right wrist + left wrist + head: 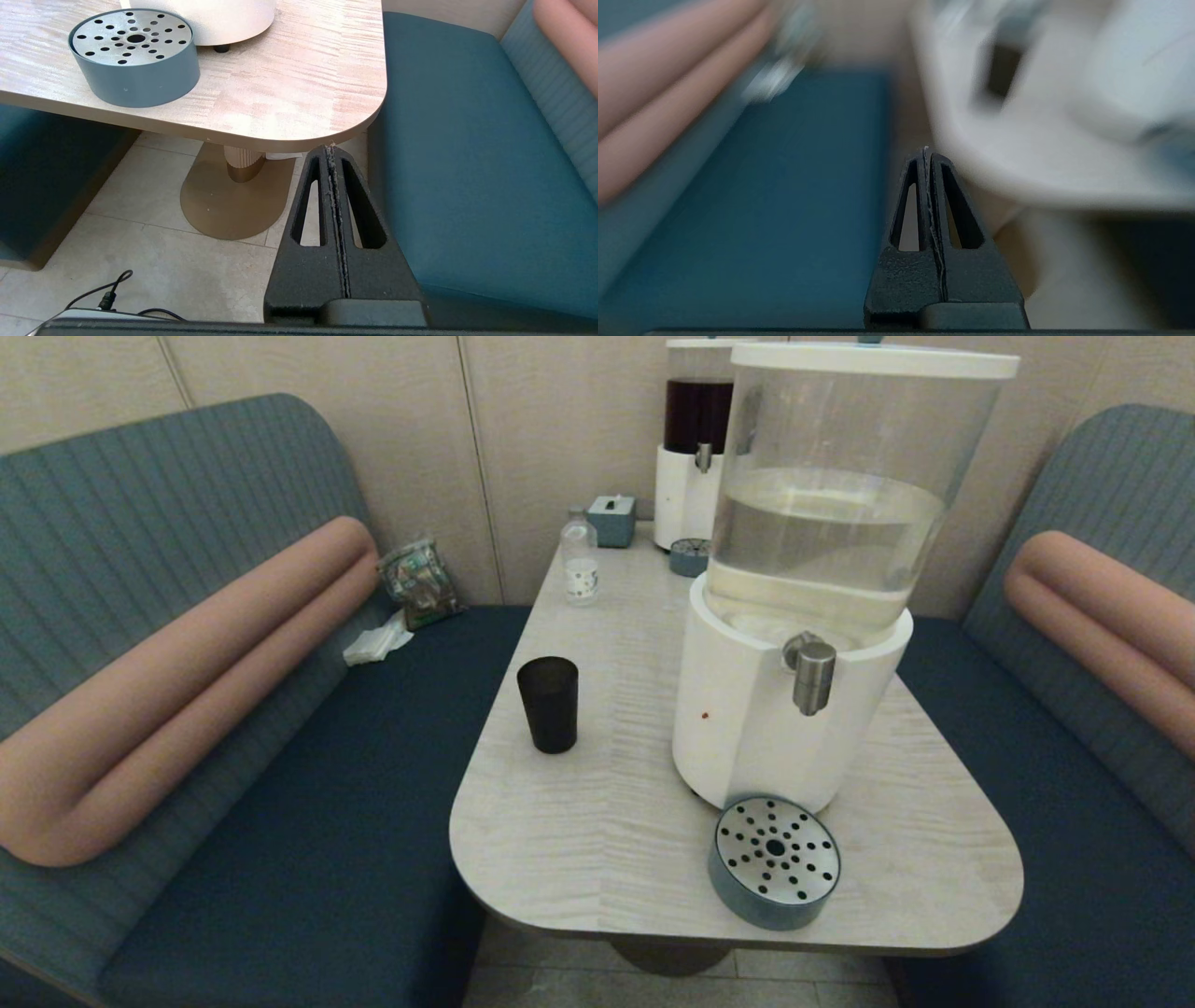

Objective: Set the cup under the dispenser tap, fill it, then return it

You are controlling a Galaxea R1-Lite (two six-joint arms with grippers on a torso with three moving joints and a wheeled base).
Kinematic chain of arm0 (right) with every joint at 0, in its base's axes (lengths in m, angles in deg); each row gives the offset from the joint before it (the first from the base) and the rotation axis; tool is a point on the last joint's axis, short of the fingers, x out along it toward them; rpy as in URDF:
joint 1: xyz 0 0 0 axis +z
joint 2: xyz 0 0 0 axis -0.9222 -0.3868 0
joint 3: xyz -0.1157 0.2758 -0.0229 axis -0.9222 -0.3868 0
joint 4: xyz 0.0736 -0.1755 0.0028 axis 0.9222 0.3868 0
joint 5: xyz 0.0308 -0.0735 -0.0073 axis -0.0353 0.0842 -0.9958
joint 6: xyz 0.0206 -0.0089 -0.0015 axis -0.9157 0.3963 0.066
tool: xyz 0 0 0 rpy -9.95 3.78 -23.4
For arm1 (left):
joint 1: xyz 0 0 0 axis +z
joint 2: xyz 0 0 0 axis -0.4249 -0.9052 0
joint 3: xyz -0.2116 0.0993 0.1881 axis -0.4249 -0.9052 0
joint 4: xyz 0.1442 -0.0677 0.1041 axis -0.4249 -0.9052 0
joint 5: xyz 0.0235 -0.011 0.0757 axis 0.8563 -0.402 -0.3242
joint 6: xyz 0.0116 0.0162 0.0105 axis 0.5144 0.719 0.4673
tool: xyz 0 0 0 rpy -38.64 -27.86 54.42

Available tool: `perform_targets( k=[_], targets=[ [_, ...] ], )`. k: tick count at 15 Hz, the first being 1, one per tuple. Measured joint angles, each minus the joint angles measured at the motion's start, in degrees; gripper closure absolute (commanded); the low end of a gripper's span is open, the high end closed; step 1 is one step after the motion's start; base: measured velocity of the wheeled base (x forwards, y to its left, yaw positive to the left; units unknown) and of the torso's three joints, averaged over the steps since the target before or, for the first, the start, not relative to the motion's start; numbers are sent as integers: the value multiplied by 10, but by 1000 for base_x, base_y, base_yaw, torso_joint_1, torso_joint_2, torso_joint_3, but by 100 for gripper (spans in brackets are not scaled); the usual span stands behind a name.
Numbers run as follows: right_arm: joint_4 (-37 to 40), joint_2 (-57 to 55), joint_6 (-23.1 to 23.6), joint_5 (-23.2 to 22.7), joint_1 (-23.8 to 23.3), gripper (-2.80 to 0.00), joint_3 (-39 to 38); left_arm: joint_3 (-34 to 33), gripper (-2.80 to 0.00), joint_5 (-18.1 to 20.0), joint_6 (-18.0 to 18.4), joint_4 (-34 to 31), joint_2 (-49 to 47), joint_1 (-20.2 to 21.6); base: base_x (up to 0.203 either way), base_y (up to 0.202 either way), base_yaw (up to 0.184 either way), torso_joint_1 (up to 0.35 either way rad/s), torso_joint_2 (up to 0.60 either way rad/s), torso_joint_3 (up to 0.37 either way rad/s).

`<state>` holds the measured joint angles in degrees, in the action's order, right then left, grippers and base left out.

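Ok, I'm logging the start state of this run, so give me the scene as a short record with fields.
cup: the cup stands upright on the table, left of the dispenser, untouched
tap: the dispenser tap has nothing under it
drip tray: the round drip tray sits in front of the dispenser base
left gripper: left gripper fingers shut, off the table's left edge
right gripper: right gripper fingers shut, below the table's near right corner

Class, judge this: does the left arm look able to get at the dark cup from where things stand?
Probably yes: the cup stands alone near the table edge on the left, with nothing beside it.
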<state>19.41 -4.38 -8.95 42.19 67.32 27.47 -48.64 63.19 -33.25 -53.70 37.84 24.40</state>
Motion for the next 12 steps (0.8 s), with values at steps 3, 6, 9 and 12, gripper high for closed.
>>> perform_targets(
  k=[3,6,9,12],
  targets=[
    [0,0,0,0,0,0,0,2,0,-36,12,-76,9,1,0,0,0,0,0,0],
    [0,0,0,0,0,0,0,1,0,-32,1,-72,11,1,0,0,0,0,0,0],
    [0,0,0,0,0,0,0,1,0,-33,1,-72,11,1,0,0,0,0,0,0],
    [0,0,0,0,0,0,0,0,0,-35,-5,-72,11,1,0,0,0,0,0,0]
  ],
)
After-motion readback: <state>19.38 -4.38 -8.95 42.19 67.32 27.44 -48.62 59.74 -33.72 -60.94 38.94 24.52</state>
